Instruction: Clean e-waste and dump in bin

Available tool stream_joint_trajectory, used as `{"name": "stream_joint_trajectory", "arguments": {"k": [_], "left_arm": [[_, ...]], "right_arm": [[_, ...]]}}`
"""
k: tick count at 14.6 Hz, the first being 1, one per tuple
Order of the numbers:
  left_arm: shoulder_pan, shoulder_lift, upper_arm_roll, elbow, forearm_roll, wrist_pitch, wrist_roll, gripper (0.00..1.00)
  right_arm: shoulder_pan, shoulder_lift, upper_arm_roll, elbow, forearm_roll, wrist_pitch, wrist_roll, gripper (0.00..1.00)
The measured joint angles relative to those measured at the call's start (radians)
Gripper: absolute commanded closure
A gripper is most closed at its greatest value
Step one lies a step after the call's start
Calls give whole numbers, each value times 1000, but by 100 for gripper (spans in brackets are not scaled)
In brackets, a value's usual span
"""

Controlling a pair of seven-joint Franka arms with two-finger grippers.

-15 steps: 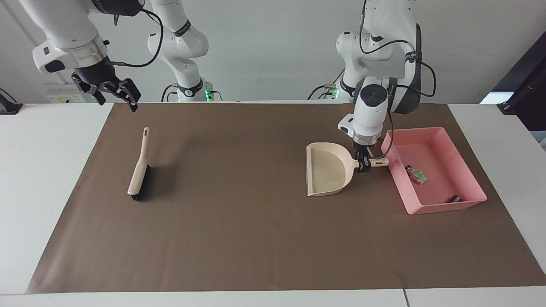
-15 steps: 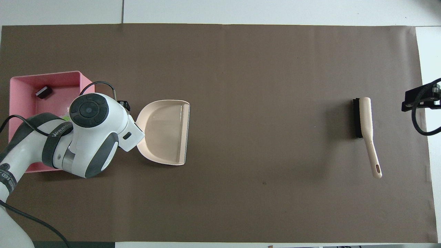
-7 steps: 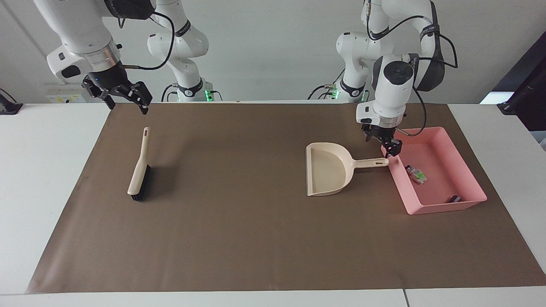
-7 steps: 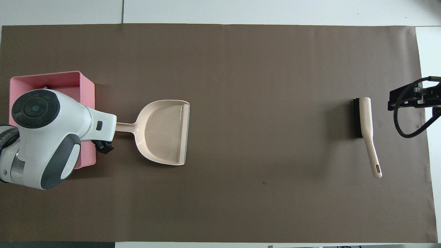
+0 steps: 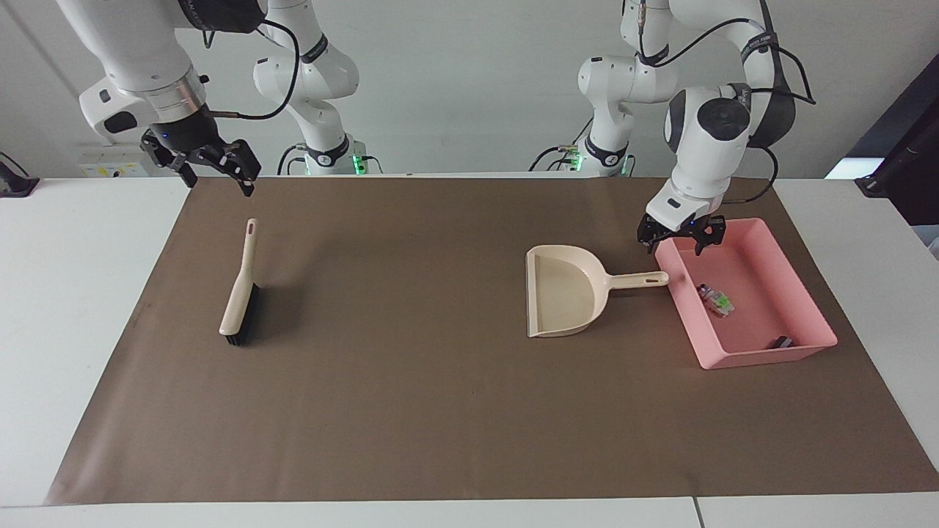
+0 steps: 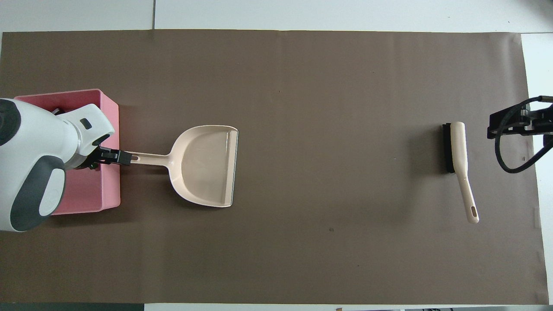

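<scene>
Both e-waste (image 5: pixel 715 301) bits sit in the bin (image 5: pixel 807 312). Lift your empty, spread left end effector (image 5: pixel 681 242) toward 9 o'clock, clear of the dustpan (image 5: pixel 565 293); right end effector (image 5: pixel 209 165) waits spread.

- One pink bin (image 5: pixel 799 290) on the brown mat (image 5: pixel 411 411).
- Two bits of e-waste in the bin: one white block (image 5: pixel 717 301) with green marks and one dark piece (image 5: pixel 782 342).
- One cream dustpan (image 5: pixel 565 292).
- One brush (image 5: pixel 240 290) with a cream handle and black bristles.
- Two robot arms, so two grippers: one left gripper (image 5: pixel 682 238), one right gripper (image 5: pixel 213 170).
</scene>
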Motion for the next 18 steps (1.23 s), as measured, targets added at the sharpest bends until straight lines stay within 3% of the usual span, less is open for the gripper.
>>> {"name": "stream_joint_trajectory", "arguments": {"k": [2, 7, 12, 18], "left_arm": [[55, -2, 3, 97, -55, -55, -1, 1], [118, 8, 4, 375, -72, -331, 35, 1], [154, 111, 4, 634, -90, -582, 130, 1], [173, 94, 5, 584, -119, -582, 131, 1]], "right_arm": [[0, -1, 1, 0, 0, 0, 0, 0], [1, -2, 2, 0, -1, 7, 0, 0], [-26, -2, 29, -1, -1, 9, 0, 0], [-76, -2, 66, -1, 0, 9, 0, 0]]}}
